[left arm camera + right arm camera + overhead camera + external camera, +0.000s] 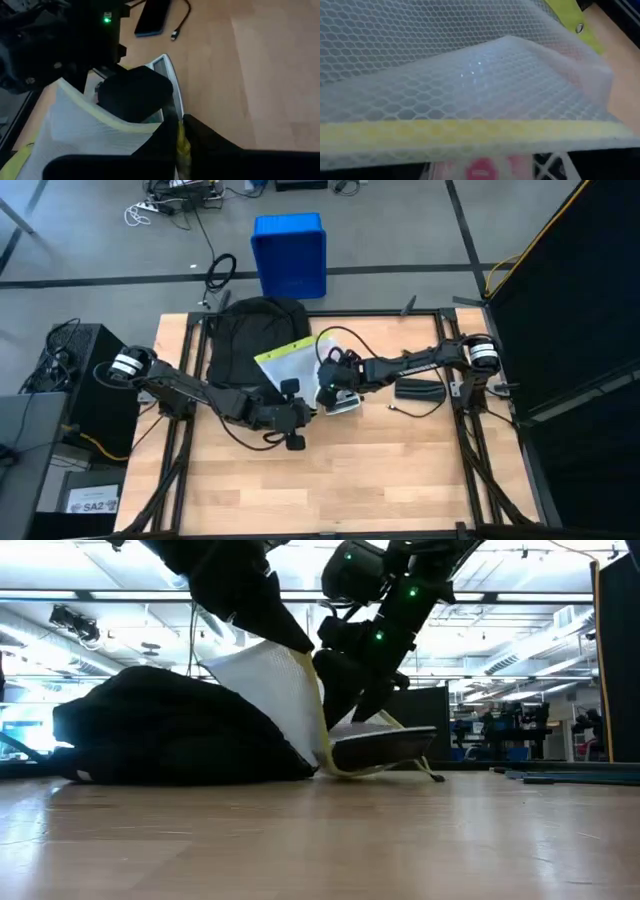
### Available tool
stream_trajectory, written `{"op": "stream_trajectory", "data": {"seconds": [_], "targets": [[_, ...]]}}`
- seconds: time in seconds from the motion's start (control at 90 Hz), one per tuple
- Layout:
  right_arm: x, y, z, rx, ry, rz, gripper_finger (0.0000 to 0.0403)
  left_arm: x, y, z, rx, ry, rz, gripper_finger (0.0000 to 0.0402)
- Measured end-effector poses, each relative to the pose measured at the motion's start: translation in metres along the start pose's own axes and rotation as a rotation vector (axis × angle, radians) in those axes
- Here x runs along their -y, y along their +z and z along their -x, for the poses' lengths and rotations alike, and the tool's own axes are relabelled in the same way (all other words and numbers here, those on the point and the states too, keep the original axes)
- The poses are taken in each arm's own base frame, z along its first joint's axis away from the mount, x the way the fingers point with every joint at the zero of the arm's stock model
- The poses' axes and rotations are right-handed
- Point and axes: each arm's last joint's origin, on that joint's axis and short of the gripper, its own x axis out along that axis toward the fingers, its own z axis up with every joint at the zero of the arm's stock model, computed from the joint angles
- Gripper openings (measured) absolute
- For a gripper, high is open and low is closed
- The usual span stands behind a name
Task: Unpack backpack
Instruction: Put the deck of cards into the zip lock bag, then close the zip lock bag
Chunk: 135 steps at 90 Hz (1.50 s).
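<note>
While left gripper (pixel 297 418) holds the mesh pouch by its yellow edging, backpack (pixel 240 340) lies beyond.

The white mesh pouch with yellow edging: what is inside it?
Through the white mesh pouch with yellow edging, the right wrist view shows a pink round shape and a dark patterned item. The mesh blurs them, and the rest is hidden.

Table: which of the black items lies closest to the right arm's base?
The flat black device with the cable beside it, lying alone. The backpack sits farther off at the table's back, partly under the mesh pouch.
</note>
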Motion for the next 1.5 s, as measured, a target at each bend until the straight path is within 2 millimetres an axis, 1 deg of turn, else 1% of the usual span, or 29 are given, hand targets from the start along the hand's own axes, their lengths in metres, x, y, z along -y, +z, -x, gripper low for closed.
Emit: {"op": "stream_trajectory", "data": {"seconds": [0.067, 0.178, 0.3, 0.4, 0.478, 0.567, 0.678, 0.733, 0.822, 0.967, 1.033, 1.156, 1.344, 1.5], "targets": [[-0.002, -0.001, 0.004, 0.0, 0.005, 0.01, 0.0381, 0.0, 0.0, 0.0, 0.001, -0.006, 0.0, 0.0], [-0.002, 0.0, 0.016, -0.006, 0.026, 0.028, 0.035, 0.001, 0.0, 0.0, 0.001, -0.01, 0.0, 0.0], [-0.005, -0.002, 0.035, -0.014, 0.045, 0.063, 0.0317, 0.001, 0.0, 0.0, 0.0, -0.011, -0.001, 0.0], [-0.008, -0.006, 0.056, -0.028, 0.063, 0.123, 0.0297, 0.001, 0.0, 0.0, 0.0, -0.01, -0.001, 0.0], [-0.008, -0.012, 0.074, -0.055, 0.066, 0.205, 0.0284, 0.001, 0.0, 0.0, 0.0, -0.006, -0.001, 0.0], [-0.006, -0.02, 0.094, -0.076, 0.02, 0.274, 0.0268, 0.0, 0.0, 0.0, -0.001, -0.001, -0.001, 0.0], [-0.003, -0.034, 0.106, -0.155, -0.07, 0.38, 0.0248, 0.0, 0.0, 0.0, -0.002, 0.0, -0.001, 0.0], [-0.002, -0.043, 0.106, -0.202, -0.091, 0.416, 0.0239, 0.0, 0.0, 0.0, -0.002, 0.001, -0.001, 0.0], [-0.001, -0.059, 0.099, -0.27, -0.097, 0.448, 0.0225, 0.0, 0.0, 0.0, -0.001, 0.002, -0.001, 0.0], [0.003, -0.084, 0.09, -0.363, -0.095, 0.462, 0.0205, 0.0, 0.0, 0.0, -0.001, 0.003, 0.0, 0.0], [0.001, -0.095, 0.089, -0.38, -0.094, 0.476, 0.0195, 0.0, 0.0, 0.0, -0.002, 0.004, 0.0, 0.0], [-0.006, -0.11, 0.087, -0.357, -0.069, 0.49, 0.0178, 0.0, 0.0, 0.0, -0.002, 0.004, 0.0, 0.0], [-0.014, -0.122, 0.073, -0.269, 0.038, 0.424, 0.014, 0.0, 0.0, 0.0, -0.002, 0.004, 0.0, 0.0], [-0.014, -0.117, 0.062, -0.17, 0.068, 0.389, 0.0098, 0.0, 0.0, 0.0, -0.002, 0.005, 0.0, 0.0]]}}
